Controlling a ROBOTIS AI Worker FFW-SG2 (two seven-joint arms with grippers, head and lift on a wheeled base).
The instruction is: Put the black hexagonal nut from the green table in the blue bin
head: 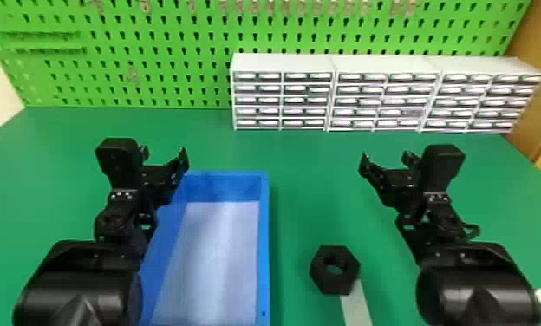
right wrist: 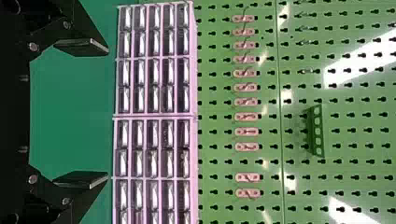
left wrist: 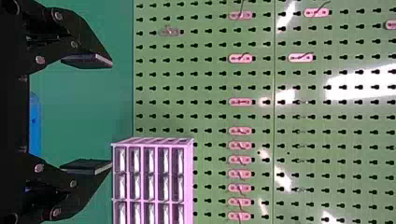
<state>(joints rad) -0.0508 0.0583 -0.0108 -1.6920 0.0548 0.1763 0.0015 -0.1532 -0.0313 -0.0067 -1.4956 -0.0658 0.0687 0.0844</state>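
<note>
Quietly, before any grasp, we had the black hexagonal nut (head: 334, 279) lying on the green table (head: 300, 195), to the right of the blue bin (head: 263, 242) and well apart from both grippers. Our right gripper (head: 385, 157) hung with its two fingers spread and nothing between them, above the table and beyond the nut. Our left gripper (head: 163, 154), likewise parted and unladen, hung by the bin's far left corner. A pale strip (head: 356, 308) met the nut's near edge; we could not tell whether it ran underneath.

The nut looked stiff and chunky to us, unlikely to crush, though its weight, like its material, was anyone's guess. Its dark sides seemed fairly smooth, so a pinch across a corner risked a twist or a slip. We judged two opposite flats the surest hold, with the finger pads square to them, low on the sides and off the strip. The right arm, nearer the nut, seemed the natural choice, with a firm squeeze before the lift toward the bin.
</note>
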